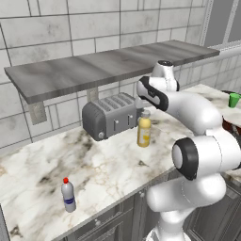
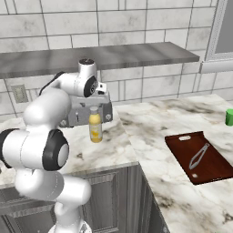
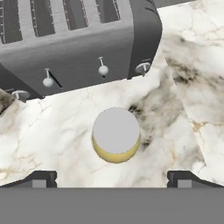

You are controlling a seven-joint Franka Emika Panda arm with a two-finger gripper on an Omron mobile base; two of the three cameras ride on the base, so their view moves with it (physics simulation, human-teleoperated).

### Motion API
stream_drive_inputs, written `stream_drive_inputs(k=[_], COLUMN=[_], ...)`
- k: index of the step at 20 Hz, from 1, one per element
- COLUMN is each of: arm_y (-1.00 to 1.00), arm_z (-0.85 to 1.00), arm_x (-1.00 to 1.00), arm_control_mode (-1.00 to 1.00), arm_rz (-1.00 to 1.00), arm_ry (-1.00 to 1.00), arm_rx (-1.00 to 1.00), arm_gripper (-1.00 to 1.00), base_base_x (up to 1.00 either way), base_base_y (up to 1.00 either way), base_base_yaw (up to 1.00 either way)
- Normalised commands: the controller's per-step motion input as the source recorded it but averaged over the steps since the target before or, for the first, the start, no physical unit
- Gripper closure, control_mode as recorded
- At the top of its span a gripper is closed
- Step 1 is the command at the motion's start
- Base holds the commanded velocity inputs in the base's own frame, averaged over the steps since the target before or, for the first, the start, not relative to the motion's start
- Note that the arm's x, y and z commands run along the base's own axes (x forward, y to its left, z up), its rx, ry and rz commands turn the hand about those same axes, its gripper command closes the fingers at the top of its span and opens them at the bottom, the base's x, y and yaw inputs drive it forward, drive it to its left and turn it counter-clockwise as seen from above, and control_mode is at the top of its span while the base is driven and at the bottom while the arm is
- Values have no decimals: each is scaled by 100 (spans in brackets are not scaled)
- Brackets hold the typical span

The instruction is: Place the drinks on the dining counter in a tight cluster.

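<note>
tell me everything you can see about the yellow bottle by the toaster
The yellow bottle is tall and round, with a pale grey cap and a paler label patch on its side. It looks like smooth plastic. It stands upright on the marble counter, just in front of the grey toaster, apart from it. The open tool hangs directly above, not touching.

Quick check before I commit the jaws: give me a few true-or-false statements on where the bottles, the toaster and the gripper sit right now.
1. The yellow bottle stands upright in front of the toaster. True.
2. The gripper is shut on the yellow bottle. False: its jaws are open above the cap, gripping nothing.
3. The red-capped bottle lies on its side. False: it stands upright.
4. Tongs lie on the brown cutting board. True.
5. A green cup sits on top of the toaster. False: it stands on the counter.
</note>
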Motion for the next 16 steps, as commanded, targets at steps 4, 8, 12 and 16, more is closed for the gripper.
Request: stream_drive_inputs(k=[4, 8, 12, 16], arm_y=[0, 0, 0, 0], arm_z=[-16, -22, -9, -5], arm_x=[9, 3, 8, 12], arm_control_mode=[-100, -100, -100, -100], arm_rz=[0, 0, 0, 0], arm_ry=[0, 0, 0, 0], arm_rx=[0, 0, 0, 0], arm_gripper=[-100, -100, -100, -100], base_base_x=[0, 0, 0, 0], base_base_y=[0, 0, 0, 0], base_base_yaw=[0, 0, 0, 0])
